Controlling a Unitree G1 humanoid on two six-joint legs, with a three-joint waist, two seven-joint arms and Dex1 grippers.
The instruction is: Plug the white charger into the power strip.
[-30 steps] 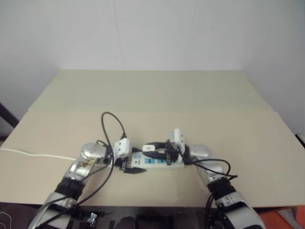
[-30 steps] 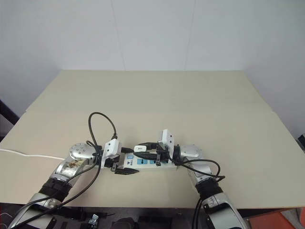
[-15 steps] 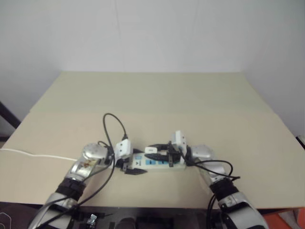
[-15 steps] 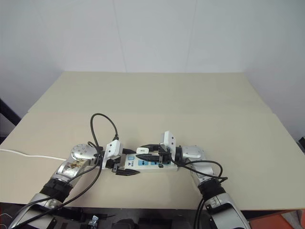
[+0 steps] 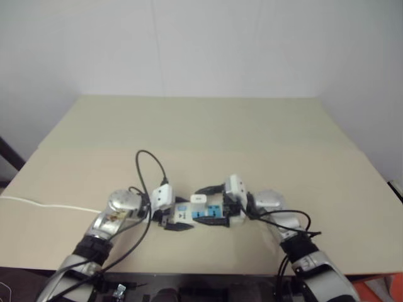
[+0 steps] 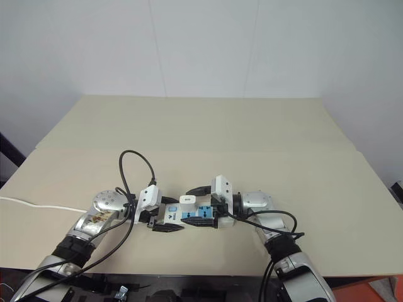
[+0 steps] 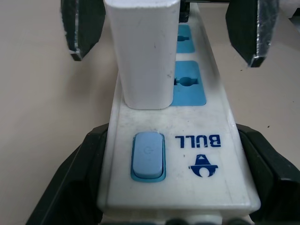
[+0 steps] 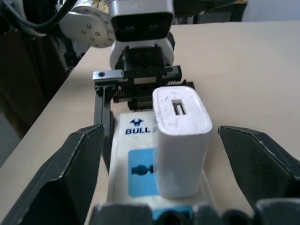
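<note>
Two grippers meet over the power strip [image 5: 203, 214], which lies flat near the front edge of the table [image 5: 208, 132], about midway along it. In the left eye view the left gripper [image 5: 178, 223] clamps the strip's left end, its black fingers pressed to both long sides. The right gripper [image 5: 213, 204] stands spread, one finger beyond the strip and one on the near side, touching nothing. The white charger [image 5: 198, 200] stands upright on the strip, toward its left end, just beside the left gripper. A thin white cord [image 5: 44, 203] lies across the table's left front part, running to the left edge.

The right eye view gives the same layout, the charger upright between the two grippers.

In the left wrist view the left gripper's fingers [image 7: 77, 183] hug the strip's end beside the blue button [image 7: 148, 156], and the charger sits seated in the first socket just past it; two blue socket faces beyond stay bare.

In the right wrist view the right gripper's fingers [image 8: 77, 168] flank the charger with clear gaps on either side.
</note>
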